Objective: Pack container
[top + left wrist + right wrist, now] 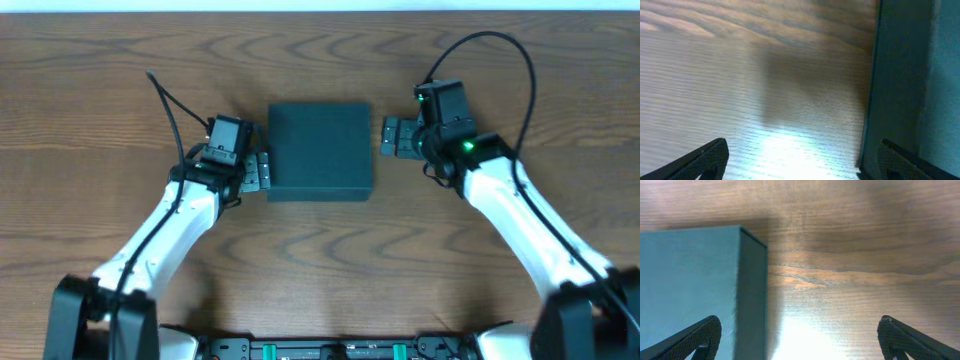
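Container [320,150] sits on table [320,270], mid-width, toward the far half. Left gripper [262,170] is just beside the container's left edge, near its front corner. Right gripper [391,137] is just beside the right edge, further back, small gap between. Both arms reach in from the near table edge, one each side. Left wrist view: container on right, table on left. Right wrist view: container on left, table on right.

The bench [320,260] is brown wood with long wavy grain (darker swirls here and there). A pale strip [320,5] runs along the bench's far edge, and the wrist views show bright glare on the bench's surface.
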Controlling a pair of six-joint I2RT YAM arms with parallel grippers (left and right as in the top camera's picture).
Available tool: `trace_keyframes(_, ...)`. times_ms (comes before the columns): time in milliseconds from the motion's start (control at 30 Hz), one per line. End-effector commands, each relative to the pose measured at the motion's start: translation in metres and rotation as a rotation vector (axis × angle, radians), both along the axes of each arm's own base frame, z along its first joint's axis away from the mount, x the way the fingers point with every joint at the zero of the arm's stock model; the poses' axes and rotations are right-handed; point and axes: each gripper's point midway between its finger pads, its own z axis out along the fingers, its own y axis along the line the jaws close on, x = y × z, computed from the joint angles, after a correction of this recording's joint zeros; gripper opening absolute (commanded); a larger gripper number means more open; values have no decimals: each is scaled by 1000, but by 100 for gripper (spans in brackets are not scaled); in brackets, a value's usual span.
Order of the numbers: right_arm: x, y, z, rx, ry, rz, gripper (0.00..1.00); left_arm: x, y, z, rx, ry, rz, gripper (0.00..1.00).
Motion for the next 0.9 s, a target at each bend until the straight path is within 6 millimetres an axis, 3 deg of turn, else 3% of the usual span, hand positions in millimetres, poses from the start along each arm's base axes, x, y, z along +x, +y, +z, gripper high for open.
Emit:
trace_keyframes(0, -8, -5, 22, -19, -45, 27, 99, 1, 12, 40, 42, -122, 19, 95)
trace_keyframes(233, -41, -15, 53, -52, -62, 74, 99, -19, 18, 112, 10, -307, -16, 95)
trace_keyframes(400, -68, -22, 85, -58, -123, 101, 99, -52, 16, 127, -43, -300, -60, 96)
trace_keyframes(600, -114, -29, 122, -41, -204, 154, 99, -90, -3, 146, -142, -323, -225, 96)
trace_keyframes(867, -177, -40, 149, -14, -288, 206, 99, -130, 9, 160, -155, -366, -228, 95)
